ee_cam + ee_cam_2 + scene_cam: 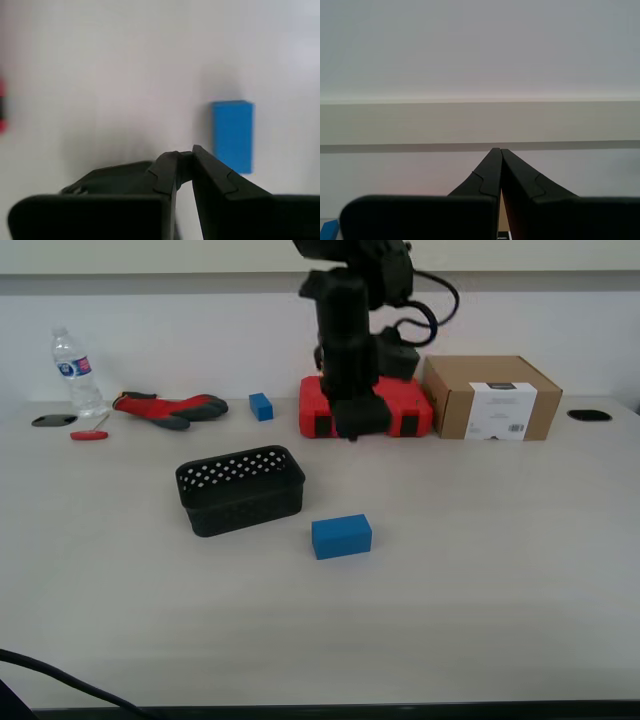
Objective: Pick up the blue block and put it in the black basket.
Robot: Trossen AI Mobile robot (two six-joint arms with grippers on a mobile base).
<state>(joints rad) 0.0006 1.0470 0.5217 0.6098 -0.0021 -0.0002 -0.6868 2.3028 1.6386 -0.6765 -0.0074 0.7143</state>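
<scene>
Resting on the table (480, 620), the blue block (341, 537) is lying just beside the black basket (245, 508), at about 4 o'clock from it in the exterior view. An arm (350, 340) is hanging well apart from both, at about 12 o'clock from the block, in front of the red case (415, 412).

The first gripper (184, 155) is showing its jaws pressed together with nothing between them, and the block (233, 135) is sitting off its centreline. The second gripper (497, 150) is likewise closed and empty, and is facing a wall.

Likely faults from this state:

1. Descending with the jaws closed is likely to shove or tip the block rather than grip it.
2. Approaching on the present line is risking a miss, since the block is lying to 1 side of the jaws.
3. Spreading the jaws near the basket is risking contact with its wall, which would shift the basket.
4. Targeting the small blue cube (261, 406), at about 12 o'clock from the basket, would be picking the wrong item.
</scene>
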